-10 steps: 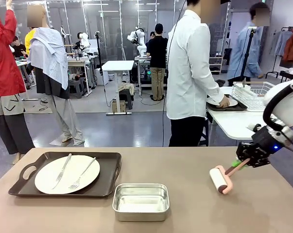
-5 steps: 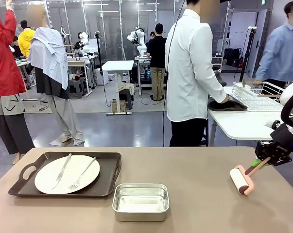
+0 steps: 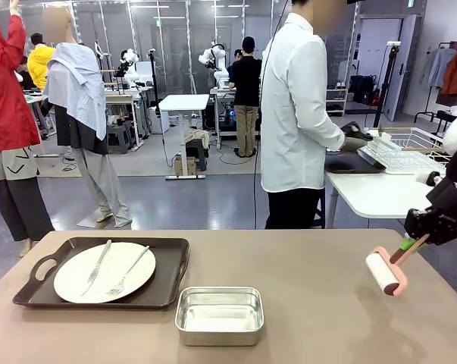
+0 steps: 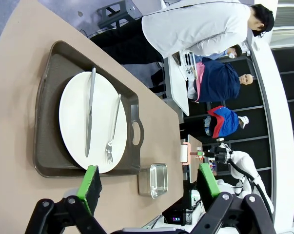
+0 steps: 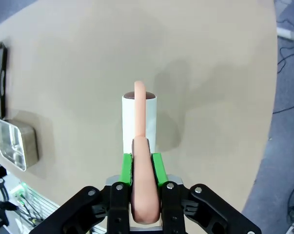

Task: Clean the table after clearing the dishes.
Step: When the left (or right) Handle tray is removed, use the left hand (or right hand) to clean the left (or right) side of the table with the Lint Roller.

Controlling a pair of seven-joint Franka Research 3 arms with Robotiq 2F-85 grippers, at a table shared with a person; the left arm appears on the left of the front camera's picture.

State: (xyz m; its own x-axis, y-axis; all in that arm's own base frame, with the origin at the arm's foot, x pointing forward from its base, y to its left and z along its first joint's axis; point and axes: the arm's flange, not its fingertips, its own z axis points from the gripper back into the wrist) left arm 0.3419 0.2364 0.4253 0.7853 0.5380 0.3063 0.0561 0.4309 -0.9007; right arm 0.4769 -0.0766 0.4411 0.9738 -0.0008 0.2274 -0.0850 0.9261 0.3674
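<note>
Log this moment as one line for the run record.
right tool: shut on lint roller handle | left tool: open, empty | table: tray with plate, fork, knife at left; steel pan centre

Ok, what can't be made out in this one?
Front view: whether the lint roller touches the table is unclear from this angle.
Front view: what the person's hand is doing at the far tray is too small to tell.
Right wrist view: the near tray is cut off by the left edge.
</note>
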